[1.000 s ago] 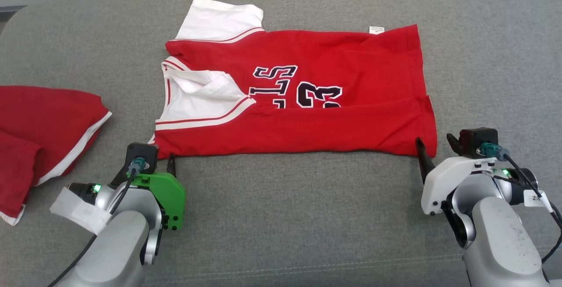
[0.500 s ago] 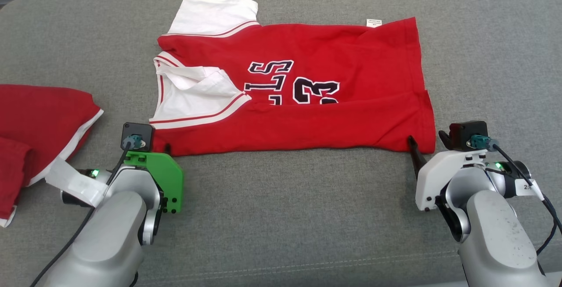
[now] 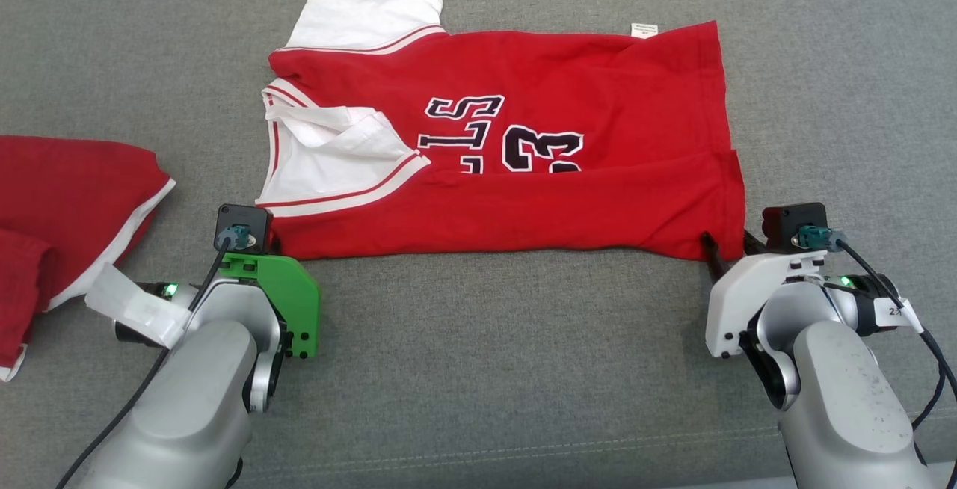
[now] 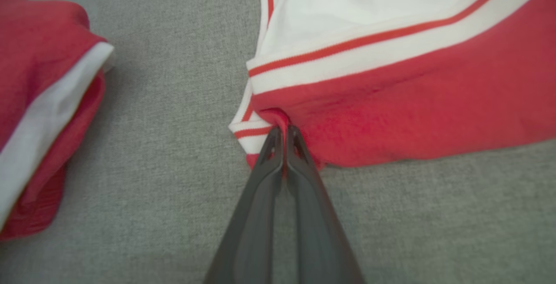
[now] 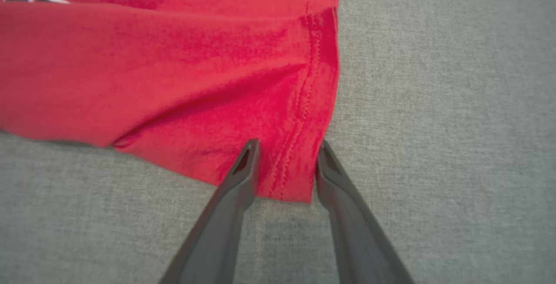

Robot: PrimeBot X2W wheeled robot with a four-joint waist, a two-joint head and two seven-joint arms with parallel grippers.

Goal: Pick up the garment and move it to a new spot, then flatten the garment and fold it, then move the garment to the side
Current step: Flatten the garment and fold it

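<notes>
The red knit jersey with white sleeves and dark lettering (image 3: pixel 523 205) lies flat on the grey upholstered surface (image 3: pixel 478 339), its long axis running left to right. The collar and sleeves are at the left and the hem at the right. Its near long edge looks doubled over, since a layer covers the lower part of the lettering. Both arms sit just on the near side of that edge, one at each end, so each is nearest its own corner and the cloth stretches away from them toward the far side. The left claw (image 4: pixel 284 131) is clenched on the near left corner, with a small pucker of red cloth squeezed between its tips beside the white striped trim. The right claw (image 5: pixel 289 149) is partly open and closing, its fingers apart on either side of the stitched hem at the near right corner; the cloth lies between them but is not pinched. The next move likely needs that corner gripped too. A second red garment with a white band (image 3: pixel 67 197) lies well apart at the left.
</notes>
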